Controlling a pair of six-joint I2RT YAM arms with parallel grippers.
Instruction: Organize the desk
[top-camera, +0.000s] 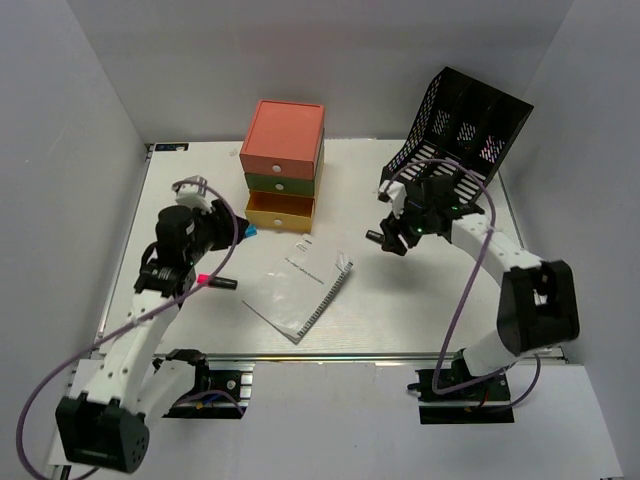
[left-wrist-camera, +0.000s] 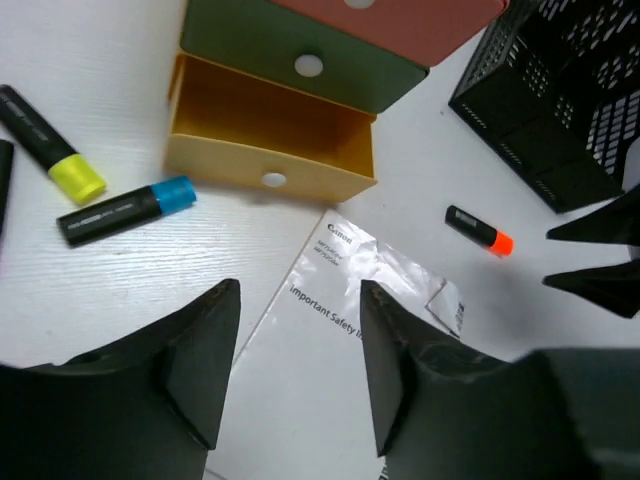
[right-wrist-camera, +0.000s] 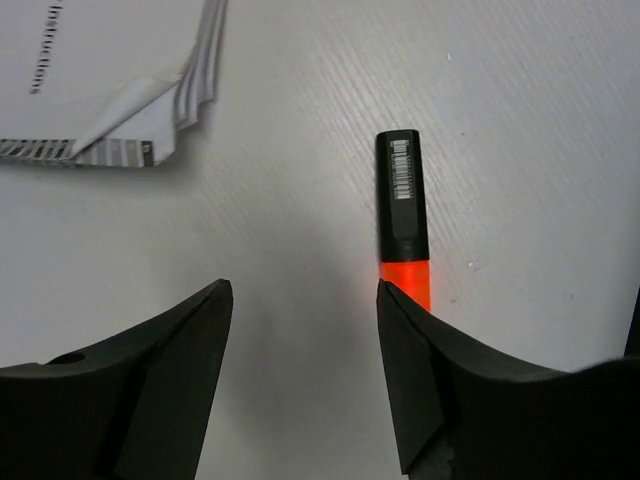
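Observation:
The desk (top-camera: 400, 300) is a white tabletop with a metal rail along its near edge. My left gripper (top-camera: 228, 228) is open and empty; in the left wrist view (left-wrist-camera: 298, 290) it hangs above a white safety booklet (left-wrist-camera: 330, 330), also seen from above (top-camera: 300, 285). My right gripper (top-camera: 392, 240) is open and empty (right-wrist-camera: 303, 287), low over the desk. An orange-capped black marker (right-wrist-camera: 405, 215) lies just past its right fingertip, outside the jaws; it also shows in the left wrist view (left-wrist-camera: 478, 228). A blue-capped marker (left-wrist-camera: 125, 210) and a yellow-capped marker (left-wrist-camera: 45, 140) lie left of the drawer box.
The orange-green-yellow drawer box (top-camera: 283, 165) stands at the back, its yellow bottom drawer (left-wrist-camera: 270, 150) pulled open and empty. A black mesh file rack (top-camera: 465, 125) stands at the back right. A pink-capped marker (top-camera: 212, 282) lies under the left arm.

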